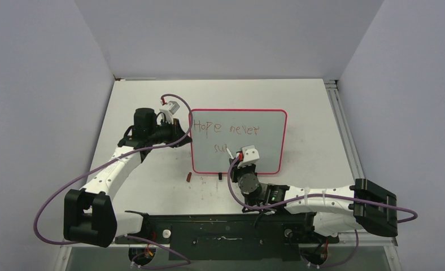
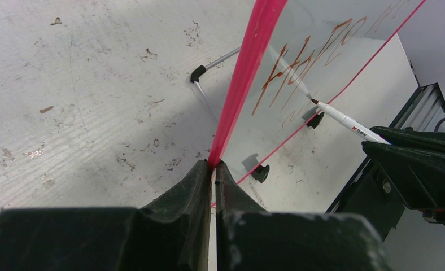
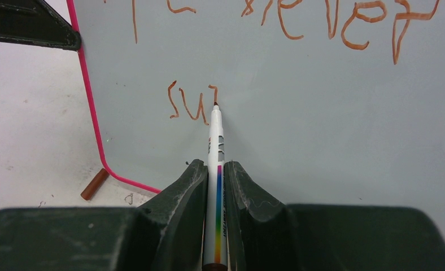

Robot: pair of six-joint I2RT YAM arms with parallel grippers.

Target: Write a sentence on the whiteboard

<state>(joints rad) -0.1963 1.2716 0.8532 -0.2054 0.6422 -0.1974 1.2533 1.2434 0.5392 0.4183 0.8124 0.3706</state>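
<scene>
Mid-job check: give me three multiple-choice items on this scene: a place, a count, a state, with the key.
1. Where is the small brown cap?
A. On the table by the whiteboard's lower left corner.
B. On the whiteboard's top edge.
C. At the table's far right edge.

2. How many lines of writing are on the whiteboard?
A. One.
B. Two.
C. Three.

3. What is the left gripper doing?
A. Hanging open.
B. Shut on the whiteboard's left edge.
C. Out of view.

Key: 1 A, it lies beside that corner; 2 B, "Hope never" above a started "su"; 3 B, its fingers pinch the frame.
</scene>
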